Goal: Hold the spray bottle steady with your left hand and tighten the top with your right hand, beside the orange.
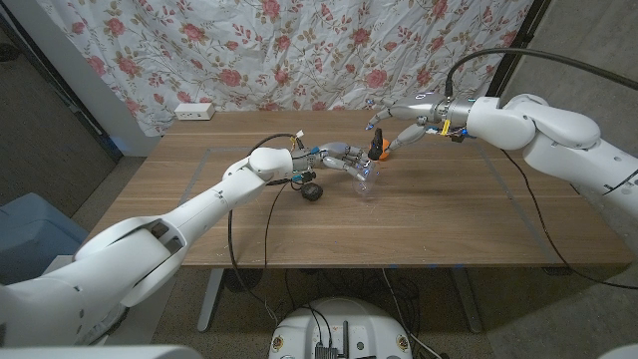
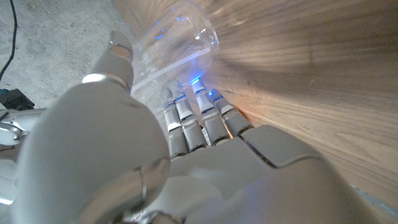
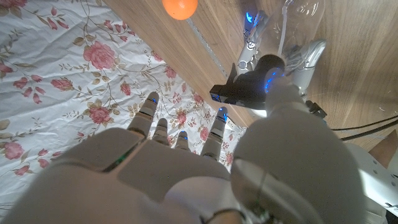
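Note:
My left hand [image 1: 342,158] grips a clear spray bottle [image 1: 366,173] that stands near the middle of the wooden table. In the left wrist view its fingers [image 2: 193,118] wrap the clear bottle [image 2: 180,43]. The black spray top [image 1: 376,149] sits on the bottle, with the orange [image 1: 388,152] right behind it. My right hand [image 1: 395,116] hovers just above the top, fingers spread and holding nothing. In the right wrist view the thumb of my right hand [image 3: 186,168] reaches close to the black top [image 3: 245,87]; I cannot tell whether it touches. The orange [image 3: 180,7] lies beyond.
A small black round object [image 1: 311,189] lies on the table [image 1: 449,209] under my left forearm. A white power strip [image 1: 194,112] sits at the table's far left edge, in front of a floral curtain [image 1: 299,50].

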Available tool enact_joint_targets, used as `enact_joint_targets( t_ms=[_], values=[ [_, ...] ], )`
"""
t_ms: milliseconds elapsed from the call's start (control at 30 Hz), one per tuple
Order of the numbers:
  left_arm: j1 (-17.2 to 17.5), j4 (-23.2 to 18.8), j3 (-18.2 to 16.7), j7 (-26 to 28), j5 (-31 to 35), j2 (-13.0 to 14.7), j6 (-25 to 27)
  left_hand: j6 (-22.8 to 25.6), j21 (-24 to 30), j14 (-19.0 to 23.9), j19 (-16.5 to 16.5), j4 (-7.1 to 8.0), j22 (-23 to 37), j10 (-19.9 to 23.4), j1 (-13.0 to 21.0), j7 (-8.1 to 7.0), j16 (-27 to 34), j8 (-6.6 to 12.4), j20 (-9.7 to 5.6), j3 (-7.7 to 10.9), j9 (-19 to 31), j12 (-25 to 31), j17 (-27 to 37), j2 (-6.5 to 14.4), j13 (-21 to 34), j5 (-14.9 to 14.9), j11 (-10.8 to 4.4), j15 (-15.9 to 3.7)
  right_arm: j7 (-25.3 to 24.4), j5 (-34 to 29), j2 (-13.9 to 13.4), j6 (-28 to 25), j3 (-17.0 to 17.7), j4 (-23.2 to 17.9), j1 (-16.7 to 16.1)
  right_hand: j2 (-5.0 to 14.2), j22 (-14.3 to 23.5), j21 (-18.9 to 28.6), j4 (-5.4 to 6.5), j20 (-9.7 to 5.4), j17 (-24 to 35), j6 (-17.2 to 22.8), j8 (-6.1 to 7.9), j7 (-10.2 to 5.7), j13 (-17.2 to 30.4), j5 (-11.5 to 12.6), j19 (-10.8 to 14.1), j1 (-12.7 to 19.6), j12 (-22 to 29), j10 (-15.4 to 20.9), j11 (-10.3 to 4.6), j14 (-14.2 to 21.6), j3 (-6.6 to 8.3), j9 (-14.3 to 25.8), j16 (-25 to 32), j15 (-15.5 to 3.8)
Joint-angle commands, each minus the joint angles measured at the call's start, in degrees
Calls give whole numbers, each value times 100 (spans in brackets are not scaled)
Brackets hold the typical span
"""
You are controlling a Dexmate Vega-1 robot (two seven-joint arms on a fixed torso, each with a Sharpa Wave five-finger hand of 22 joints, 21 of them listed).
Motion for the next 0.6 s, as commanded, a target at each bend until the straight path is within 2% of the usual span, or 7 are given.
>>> enact_joint_targets(
  t_ms=[33, 400, 600],
  values=[
    [52, -153, -10, 3, 4, 74, 49, 380, 7, 37, 12, 91, 6, 185, -290, 1, -23, 1143, -247, 92, 15, 38, 21, 852, 15, 29, -163, -615, 368, -12, 71, 155, -92, 91, 185, 0, -2, 52, 42, -37, -5, 76, 66, 25, 14, 65, 37, -26, 36, 3, 7, 9, 5, 22, 22, 7],
    [-11, -67, 20, -87, 8, 32, -1, 368, 8, 33, 17, 83, 6, 188, -275, -11, -20, 1140, -244, 89, 15, 37, 25, 849, 16, 29, -154, -615, 657, 149, 126, 180, -131, 162, 354, -10, -1, 55, 75, -37, -3, 186, 105, 32, 14, 95, 51, -82, 49, 39, 30, 4, -16, 32, 29, 5],
    [-35, -23, 33, -99, 21, 8, -14, 374, 7, 41, 14, 82, 6, 196, -272, -4, -13, 1143, -243, 83, 15, 40, 30, 846, 17, 28, -157, -615, 703, 178, 128, 176, -137, 180, 383, -24, 1, 69, 128, -33, -1, 434, 206, 42, 10, 129, 104, -202, 65, 99, 8, 23, -60, 60, 49, -15]
  ],
)
